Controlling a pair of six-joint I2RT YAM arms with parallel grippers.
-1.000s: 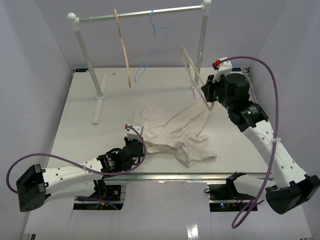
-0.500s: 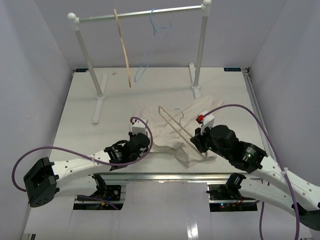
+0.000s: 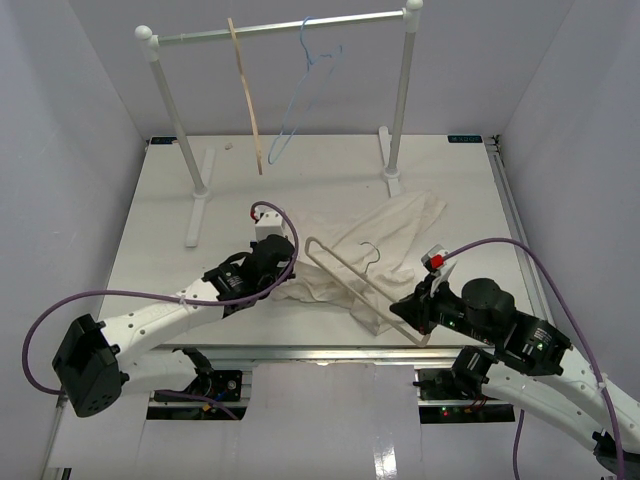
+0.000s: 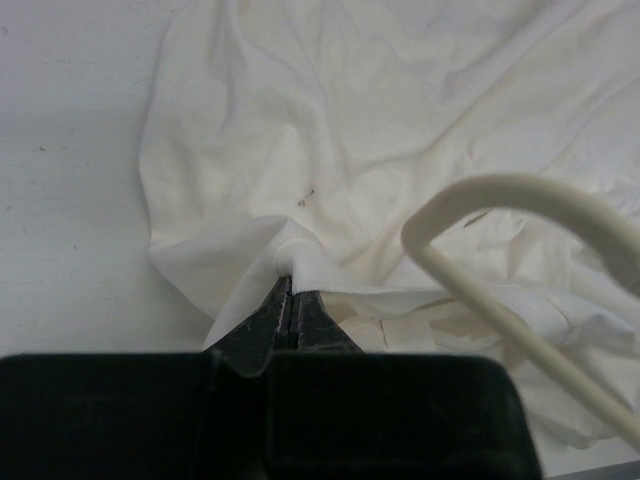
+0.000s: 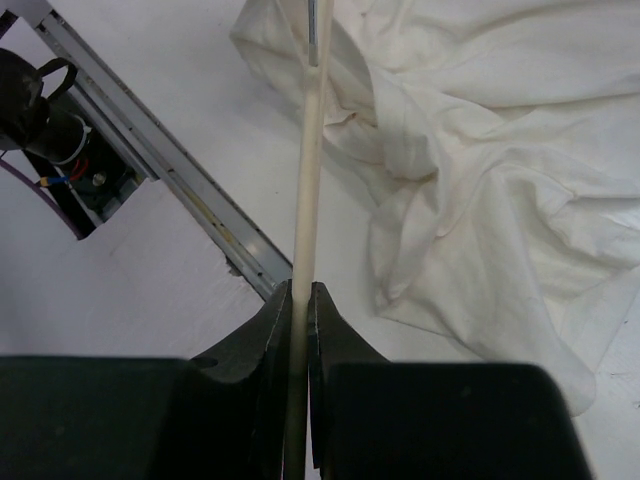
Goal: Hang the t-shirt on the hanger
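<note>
The cream t-shirt [image 3: 385, 235] lies wrinkled on the middle of the table. My left gripper [image 3: 289, 272] is shut on a fold of its near left edge, and the left wrist view shows the cloth [image 4: 300, 150] pinched at the tips [image 4: 290, 292]. My right gripper [image 3: 407, 313] is shut on the near right end of the pale plastic hanger [image 3: 350, 277]. The hanger slants over the shirt's front part, with its silver hook [image 3: 371, 250] pointing back. In the right wrist view the hanger bar [image 5: 308, 180] runs straight out from the jaws [image 5: 302, 292], with the shirt [image 5: 480, 150] beside it. The hanger's far end [image 4: 500, 190] shows in the left wrist view.
A white clothes rack [image 3: 280, 30] stands at the back with a tan wooden hanger [image 3: 246, 100] and a blue wire hanger [image 3: 300, 100] on it. Its feet [image 3: 200, 195] rest on the table. The metal front rail [image 5: 160, 160] runs along the near edge.
My right gripper carried the hanger from the back right near the rack down to the front, over the shirt. My left gripper moved a little back with the shirt edge in it.
</note>
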